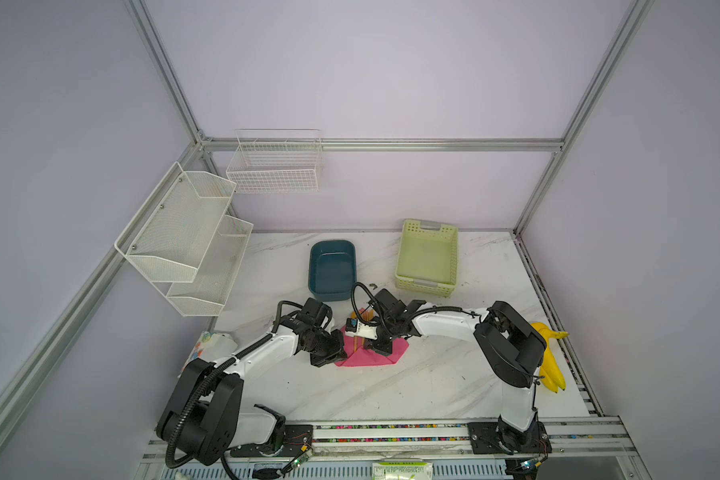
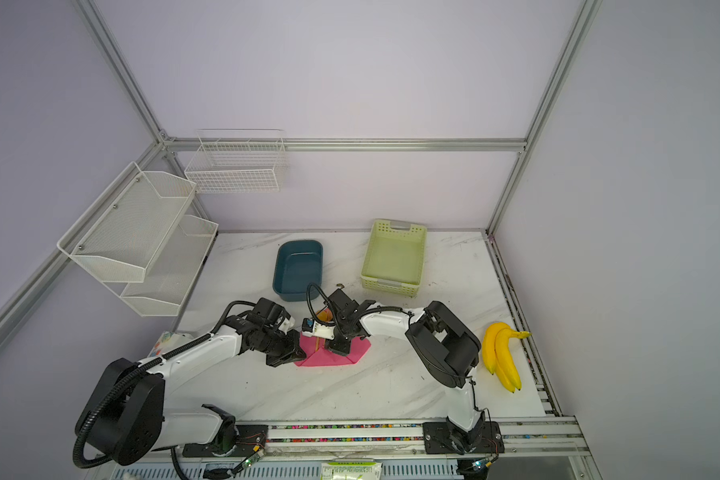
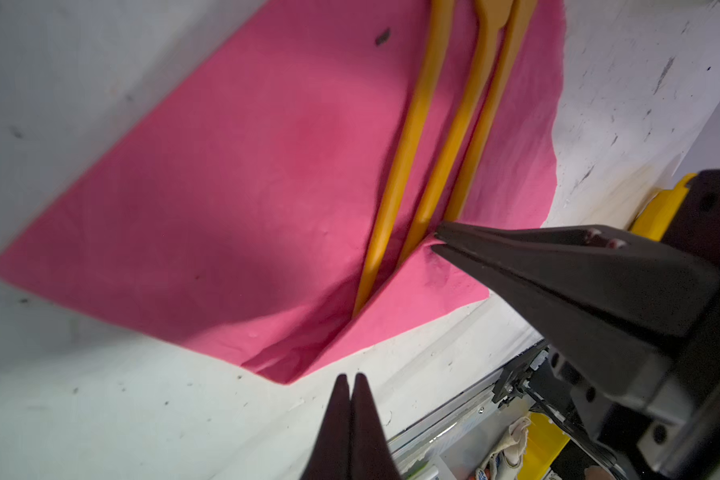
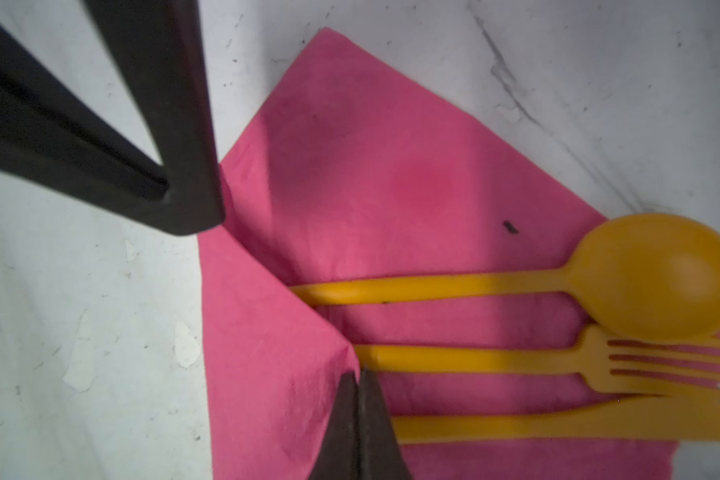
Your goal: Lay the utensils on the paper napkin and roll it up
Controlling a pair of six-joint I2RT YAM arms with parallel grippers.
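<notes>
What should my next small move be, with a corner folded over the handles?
Probably open the left hand and pinch the paper napkin's wide free side beside the spoon to start rolling. The utensils lie side by side on it, handle ends under the folded flap, which the shut right hand meets at its tip.

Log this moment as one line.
stage: first fold | utensils: on paper napkin, handle ends under flap | right gripper: shut on flap corner | left gripper: shut, empty, beside napkin

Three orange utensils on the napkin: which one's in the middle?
The fork: the only one with tines, it lies between the spoon and the knife on the napkin.
</notes>
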